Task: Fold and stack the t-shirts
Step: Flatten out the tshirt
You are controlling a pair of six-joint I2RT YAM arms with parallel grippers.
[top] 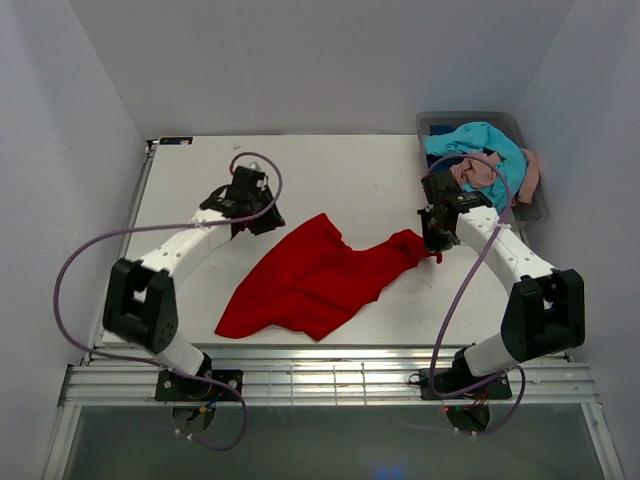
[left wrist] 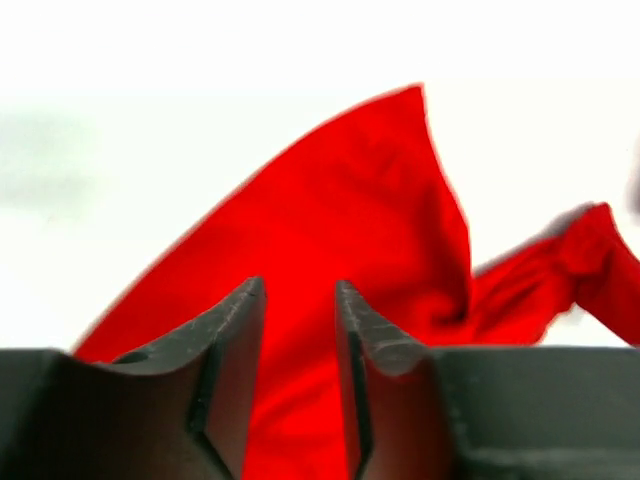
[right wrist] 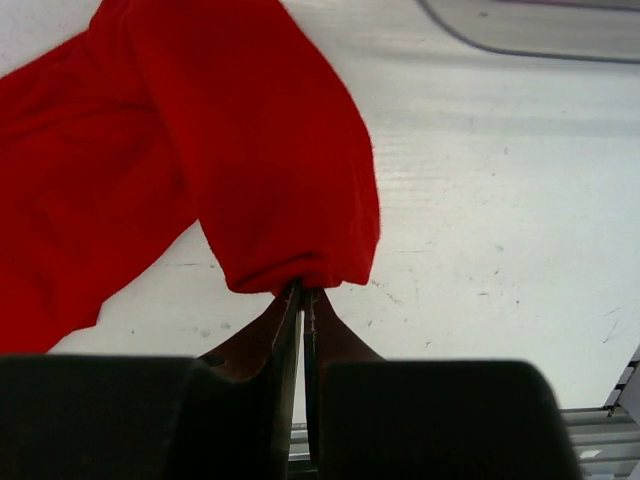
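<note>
A bright red t-shirt (top: 310, 280) lies crumpled across the middle of the table. My right gripper (top: 436, 250) is shut on its right end, where a bunched sleeve (right wrist: 290, 200) hangs from the pinched fingertips (right wrist: 303, 292). My left gripper (top: 258, 218) hovers just left of the shirt's upper corner. Its jaws stand open (left wrist: 300, 288) with nothing between them, and the red cloth (left wrist: 340, 230) lies beyond them. More t-shirts, one turquoise (top: 490, 150) and one dusty pink (top: 478, 176), are heaped at the back right.
A clear grey plastic bin (top: 535, 205) at the back right corner holds the heaped shirts. White walls close in on the table (top: 350, 170) on three sides. A metal rail (top: 330, 380) runs along the near edge by the arm bases.
</note>
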